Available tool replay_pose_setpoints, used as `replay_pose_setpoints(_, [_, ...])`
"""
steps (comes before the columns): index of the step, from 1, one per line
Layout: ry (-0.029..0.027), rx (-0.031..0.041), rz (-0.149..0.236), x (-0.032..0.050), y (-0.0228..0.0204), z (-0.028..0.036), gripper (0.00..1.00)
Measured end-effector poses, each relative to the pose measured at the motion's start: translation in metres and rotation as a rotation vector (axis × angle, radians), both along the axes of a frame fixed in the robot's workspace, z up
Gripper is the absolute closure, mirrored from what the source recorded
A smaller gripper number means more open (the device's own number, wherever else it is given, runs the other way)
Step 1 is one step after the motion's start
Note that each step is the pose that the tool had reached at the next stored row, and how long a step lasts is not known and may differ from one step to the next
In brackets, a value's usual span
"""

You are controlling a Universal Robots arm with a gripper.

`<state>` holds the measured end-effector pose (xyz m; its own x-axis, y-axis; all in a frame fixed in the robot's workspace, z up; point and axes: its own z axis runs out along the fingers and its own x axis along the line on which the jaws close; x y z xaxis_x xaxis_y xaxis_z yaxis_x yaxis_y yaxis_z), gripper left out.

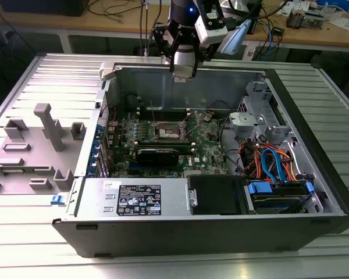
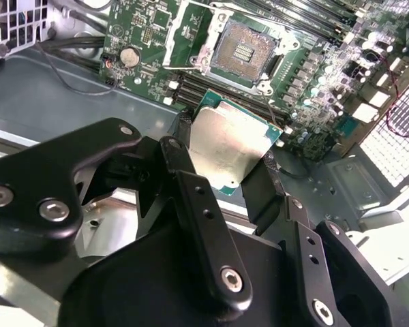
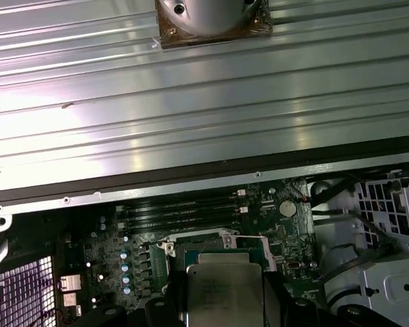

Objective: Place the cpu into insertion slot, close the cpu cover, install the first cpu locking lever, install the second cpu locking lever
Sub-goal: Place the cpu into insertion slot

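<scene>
Gripping the cpu [image 2: 237, 144] by two opposite edges, the gripper [image 2: 226, 148] hangs over the open case [image 1: 192, 238], close to its far wall in the exterior view. Its black fingers [image 2: 261, 189] pinch the chip flat, silver top facing both wrist cameras, well above the green board [image 2: 143, 34]. On that board the slot [image 2: 245, 51] lies uncovered, its contacts showing, beside the long memory slots [image 3: 177, 212].
</scene>
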<state>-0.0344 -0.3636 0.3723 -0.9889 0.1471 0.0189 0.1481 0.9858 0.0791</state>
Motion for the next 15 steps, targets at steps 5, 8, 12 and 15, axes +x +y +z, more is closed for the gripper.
replay_pose_setpoints(5, [0.0000, -0.0004, -0.055, -0.0001, -0.0010, -0.0019, 0.46])
replay_pose_setpoints(8, [0.0000, -0.0005, -0.057, -0.0001, -0.0046, -0.0029, 0.46])
replay_pose_setpoints(12, [-0.0001, -0.0008, -0.090, 0.0000, -0.0050, -0.0047, 0.46])
replay_pose_setpoints(15, [0.0002, -0.0008, -0.120, -0.0001, -0.0050, -0.0053, 0.46])
